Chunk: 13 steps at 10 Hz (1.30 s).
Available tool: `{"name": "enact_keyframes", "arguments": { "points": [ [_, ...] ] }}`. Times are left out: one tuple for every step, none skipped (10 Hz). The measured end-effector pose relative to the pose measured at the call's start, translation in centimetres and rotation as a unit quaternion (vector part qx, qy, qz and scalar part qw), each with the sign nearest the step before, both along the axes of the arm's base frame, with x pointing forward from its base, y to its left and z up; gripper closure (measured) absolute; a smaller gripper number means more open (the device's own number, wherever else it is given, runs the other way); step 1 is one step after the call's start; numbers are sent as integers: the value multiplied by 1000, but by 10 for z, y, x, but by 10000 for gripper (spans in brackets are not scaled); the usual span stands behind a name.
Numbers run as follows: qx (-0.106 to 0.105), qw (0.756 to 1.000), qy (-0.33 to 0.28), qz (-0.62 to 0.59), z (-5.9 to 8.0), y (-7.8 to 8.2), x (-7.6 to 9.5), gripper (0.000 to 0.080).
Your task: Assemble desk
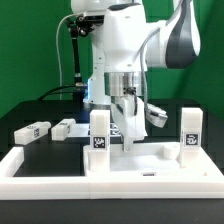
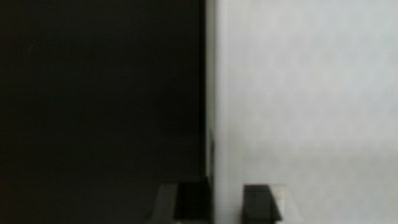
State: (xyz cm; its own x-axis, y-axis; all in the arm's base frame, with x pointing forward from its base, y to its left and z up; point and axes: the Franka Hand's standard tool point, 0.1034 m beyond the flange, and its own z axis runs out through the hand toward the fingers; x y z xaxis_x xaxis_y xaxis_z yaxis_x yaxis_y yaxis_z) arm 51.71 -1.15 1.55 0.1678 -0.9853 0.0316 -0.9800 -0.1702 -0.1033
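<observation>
Long low white rail (image 1: 40, 168) lies in front. Behind it sits the white plastic desk panel (image 1: 150, 160) with two square white leg posts (image 1: 100, 132) standing up on it. Two loose posts (image 1: 32, 130) lie on the black counter (image 1: 40, 112) beside the panel. The claw (image 1: 126, 119) hangs at the panel's back edge. It has the panel's edge between its fingertips. I think it next needs to lift the panel.

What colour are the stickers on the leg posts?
Black and white, on the short square white leg posts; clearest in the exterior view.

You have the panel (image 1: 150, 162) lying inside the corner of the rail (image 1: 30, 166), with the left post (image 1: 99, 130) and the right post (image 1: 190, 130) upright on its two ends. The gripper (image 1: 126, 136) hangs between them at the panel's far edge. Behind the rail, toward the exterior view's left, the outer loose leg (image 1: 32, 131) and the inner loose leg (image 1: 65, 127) lie on the table (image 1: 45, 113).
</observation>
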Motion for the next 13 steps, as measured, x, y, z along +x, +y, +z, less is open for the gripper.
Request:
{"name": "enact_keyframes", "arguments": {
  "points": [
    [-11, 998, 2, 56, -1, -9, -4, 742],
    [-19, 994, 5, 109, -2, -17, -7, 742],
    [-24, 990, 8, 141, -2, -23, -9, 742],
    [-26, 987, 8, 156, -2, -24, -9, 742],
    [-31, 983, 9, 183, -2, -27, -9, 742],
    [-34, 978, 10, 208, -2, -30, -9, 742],
    [-41, 965, 10, 259, -1, -34, -7, 742],
    [-54, 935, 10, 349, 3, -42, 1, 742],
    [-63, 911, 12, 408, 6, -47, 9, 742],
    [-72, 886, 14, 457, 7, -47, 19, 742],
    [-79, 858, 14, 507, 7, -50, 22, 742],
    [-81, 849, 17, 522, 6, -50, 21, 742],
    [-84, 833, 19, 546, 6, -51, 22, 742]
  ]
}}
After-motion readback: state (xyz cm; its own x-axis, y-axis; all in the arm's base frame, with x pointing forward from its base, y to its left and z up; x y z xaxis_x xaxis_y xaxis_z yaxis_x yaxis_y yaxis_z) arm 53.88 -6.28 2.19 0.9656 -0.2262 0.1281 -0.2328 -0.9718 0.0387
